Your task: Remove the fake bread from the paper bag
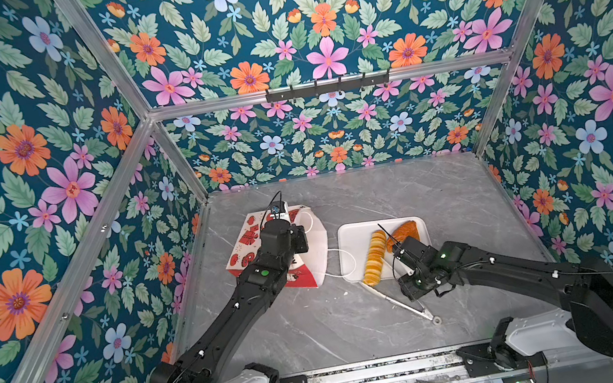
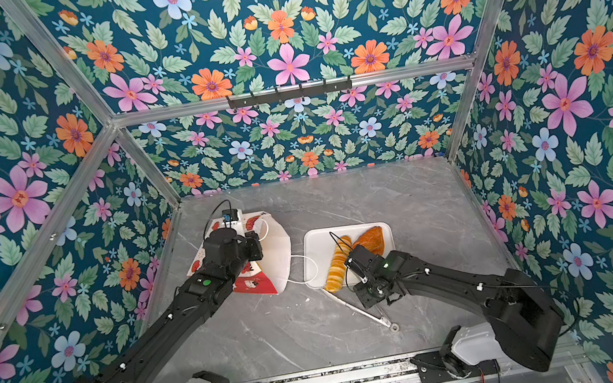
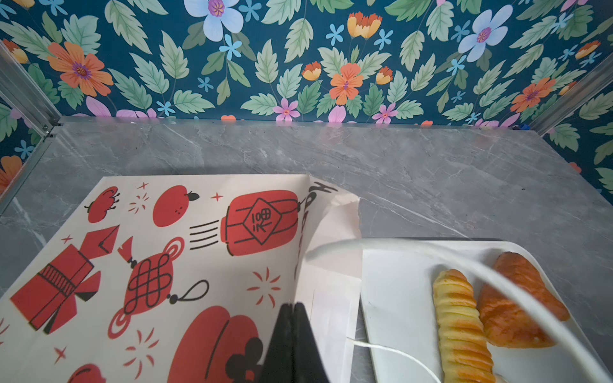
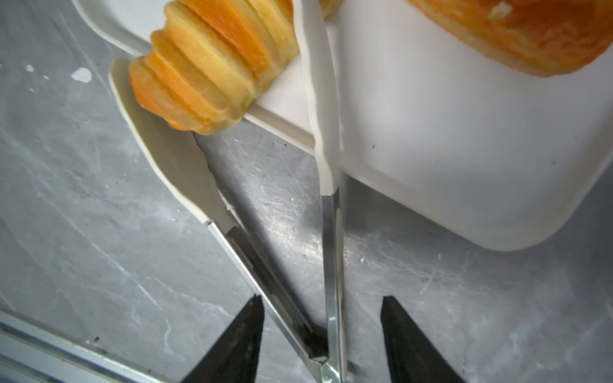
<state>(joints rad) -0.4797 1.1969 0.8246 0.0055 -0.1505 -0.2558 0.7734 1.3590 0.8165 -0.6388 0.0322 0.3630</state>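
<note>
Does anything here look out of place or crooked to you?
Yes. The twisted roll hangs past the near edge of the white tray, its end over one arm of the tongs lying on the table. The paper bag lies on its side rather than standing.

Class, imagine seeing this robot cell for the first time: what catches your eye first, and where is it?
Loud floral wallpaper on every wall grabs attention first. On the grey table, a red-and-white paper bag lies on its side left of a white tray holding two glossy pastries: a yellow twisted roll and an orange-brown puff. At the tray's near edge, the open right gripper straddles metal tongs.
</note>
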